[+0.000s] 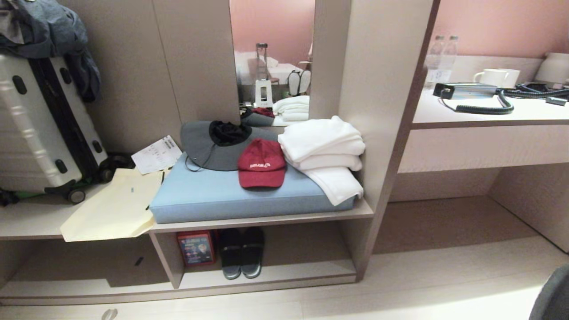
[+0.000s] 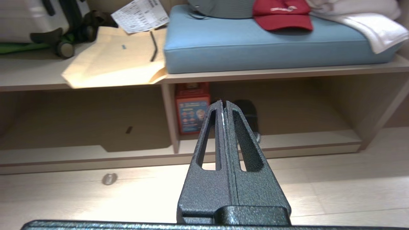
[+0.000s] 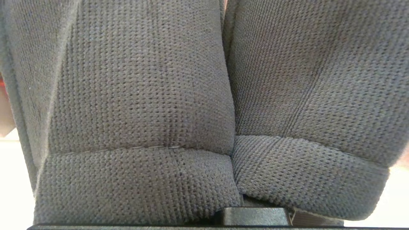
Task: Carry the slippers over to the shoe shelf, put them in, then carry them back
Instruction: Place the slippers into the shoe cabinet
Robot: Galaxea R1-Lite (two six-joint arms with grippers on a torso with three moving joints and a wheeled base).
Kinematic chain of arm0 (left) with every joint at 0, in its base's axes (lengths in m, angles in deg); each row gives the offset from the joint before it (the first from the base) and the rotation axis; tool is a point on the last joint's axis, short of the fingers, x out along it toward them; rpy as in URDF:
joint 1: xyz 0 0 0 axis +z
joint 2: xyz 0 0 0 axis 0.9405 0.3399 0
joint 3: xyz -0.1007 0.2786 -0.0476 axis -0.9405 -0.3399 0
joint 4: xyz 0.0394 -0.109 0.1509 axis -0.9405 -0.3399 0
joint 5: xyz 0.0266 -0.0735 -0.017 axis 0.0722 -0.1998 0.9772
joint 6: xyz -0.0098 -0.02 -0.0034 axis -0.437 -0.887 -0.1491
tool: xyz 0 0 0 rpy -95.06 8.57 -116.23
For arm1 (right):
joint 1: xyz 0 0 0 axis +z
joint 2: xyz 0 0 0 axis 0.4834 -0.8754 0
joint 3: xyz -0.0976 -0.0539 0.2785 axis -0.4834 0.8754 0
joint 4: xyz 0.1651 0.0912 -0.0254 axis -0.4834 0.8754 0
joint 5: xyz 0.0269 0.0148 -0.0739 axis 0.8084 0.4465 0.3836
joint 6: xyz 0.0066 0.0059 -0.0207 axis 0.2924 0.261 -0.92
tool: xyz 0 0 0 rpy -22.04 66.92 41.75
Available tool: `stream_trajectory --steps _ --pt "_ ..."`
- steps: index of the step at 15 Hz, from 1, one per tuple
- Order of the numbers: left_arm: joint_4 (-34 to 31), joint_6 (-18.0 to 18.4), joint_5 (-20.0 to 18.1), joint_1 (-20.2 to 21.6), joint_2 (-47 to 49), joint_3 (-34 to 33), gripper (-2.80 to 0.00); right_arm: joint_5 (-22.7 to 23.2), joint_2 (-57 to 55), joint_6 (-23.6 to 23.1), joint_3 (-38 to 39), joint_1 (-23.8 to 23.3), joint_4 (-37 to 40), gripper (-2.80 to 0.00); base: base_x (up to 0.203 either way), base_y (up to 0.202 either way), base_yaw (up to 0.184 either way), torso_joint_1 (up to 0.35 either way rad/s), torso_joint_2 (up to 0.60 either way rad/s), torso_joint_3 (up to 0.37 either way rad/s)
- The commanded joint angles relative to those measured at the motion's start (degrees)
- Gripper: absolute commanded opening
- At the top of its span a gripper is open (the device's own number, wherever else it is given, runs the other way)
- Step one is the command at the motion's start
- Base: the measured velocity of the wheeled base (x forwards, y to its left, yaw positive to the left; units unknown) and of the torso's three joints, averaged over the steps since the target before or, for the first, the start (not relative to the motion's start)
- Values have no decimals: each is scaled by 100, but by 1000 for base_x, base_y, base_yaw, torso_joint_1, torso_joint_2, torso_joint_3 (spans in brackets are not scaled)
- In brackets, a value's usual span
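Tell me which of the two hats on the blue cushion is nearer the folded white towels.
The red cap: it lies right beside the white towels, while the grey wide-brimmed hat lies behind it, farther from the towels.

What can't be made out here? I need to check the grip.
- Right claw's fingers: right wrist view, covered by the grey fabric slippers; outside the head view.
- Dark slippers in the shoe shelf: left wrist view, mostly behind the shut left claw.
- Red box's print: head view, too small.

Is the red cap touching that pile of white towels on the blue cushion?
Cannot tell. In the head view the red cap sits close beside the white towels, but no clear gap or contact shows.
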Motion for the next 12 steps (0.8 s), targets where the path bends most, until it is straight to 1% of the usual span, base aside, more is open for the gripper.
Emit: stream_trajectory --steps 1,4,6,12 --pt "1 2 4 0 0 0 -280 4 -9 -2 0 3 -2 -280 0 198 -3 4 2 10" --pt "1 22 2 1 -9 0 -280 4 -9 -2 0 3 -2 -280 0 192 0 3 4 4" --pt "1 39 -5 9 -9 -4 -280 4 -9 -2 0 3 -2 -280 0 130 -4 5 1 2" --pt "1 55 -5 0 0 0 -280 4 -9 -2 0 3 -2 -280 0 0 0 0 0 0"
